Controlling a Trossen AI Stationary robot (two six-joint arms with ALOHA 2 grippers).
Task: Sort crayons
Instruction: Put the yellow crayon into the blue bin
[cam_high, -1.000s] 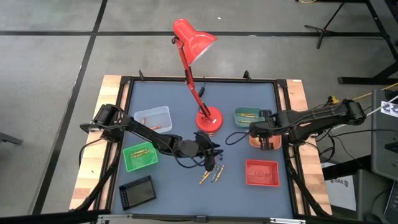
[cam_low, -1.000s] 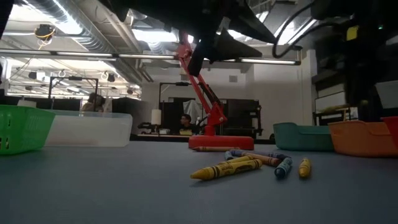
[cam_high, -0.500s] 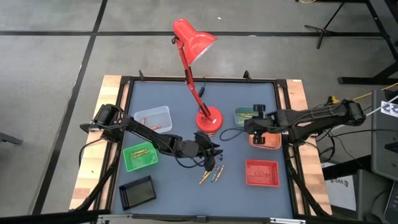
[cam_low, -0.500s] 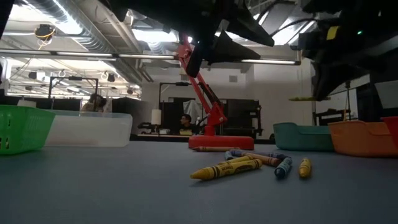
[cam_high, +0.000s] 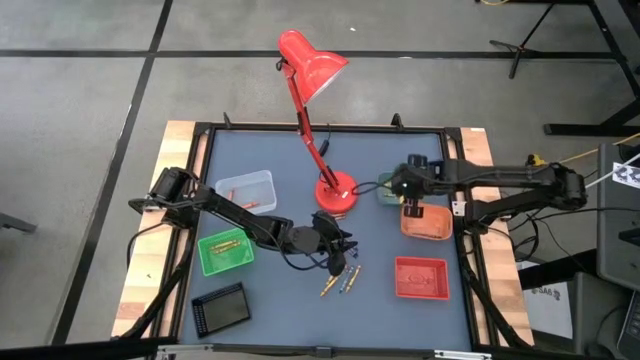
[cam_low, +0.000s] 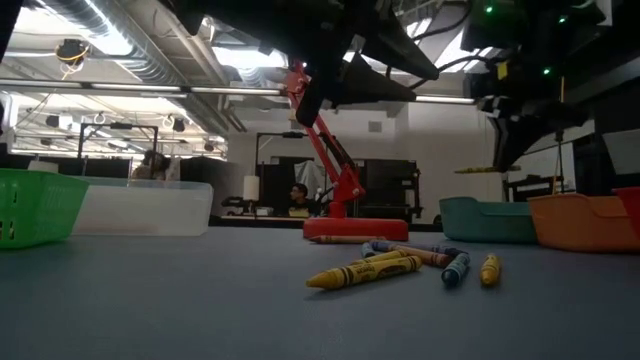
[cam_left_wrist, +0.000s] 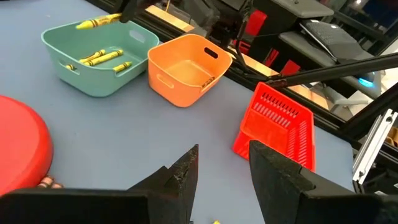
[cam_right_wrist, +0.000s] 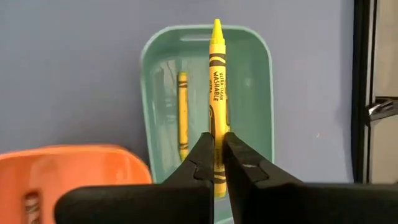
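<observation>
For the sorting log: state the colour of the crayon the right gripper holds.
Yellow crayon, clearest in the right wrist view.

The blue-grey table (cam_high: 300, 190) carries a red desk lamp (cam_high: 334, 192), a clear tray (cam_high: 246, 190), green basket (cam_high: 225, 251), teal tray (cam_left_wrist: 99, 57), orange tray (cam_high: 427, 223), red tray (cam_high: 421, 277), a black tray (cam_high: 221, 308), and loose crayons (cam_low: 400, 264) near the middle.

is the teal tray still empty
No, yellow crayons already lie inside the teal tray in the left wrist view.
</observation>
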